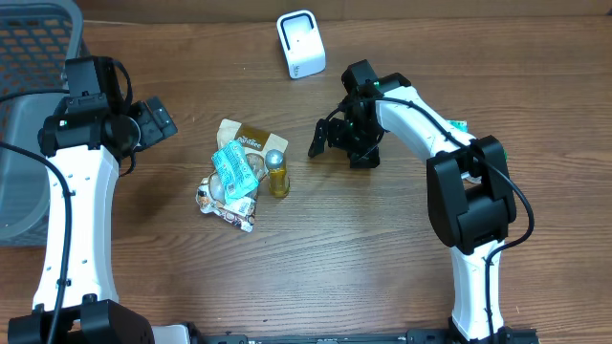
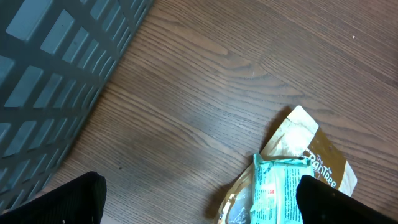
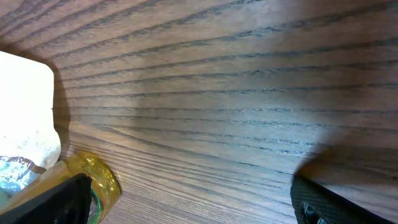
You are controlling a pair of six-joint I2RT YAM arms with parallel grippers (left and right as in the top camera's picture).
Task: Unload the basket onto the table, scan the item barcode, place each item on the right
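Left fingers (image 2: 62,202) at 9 o'clock and right fingers (image 3: 339,202) at 3 o'clock of the snack pile (image 1: 237,177) on the counter (image 1: 382,268) are both wide open and empty, presumably flanking it to grab something for the scanner (image 1: 300,44) up at 12.

Packets (image 1: 234,177) lie heaped mid-surface (image 1: 335,268), a bottle (image 1: 277,174) touching their right side. My left tool (image 1: 161,119) is left of them, my right tool (image 1: 323,137) right. A scanner (image 1: 300,44) stands behind them; a basket (image 1: 29,115) sits far left.
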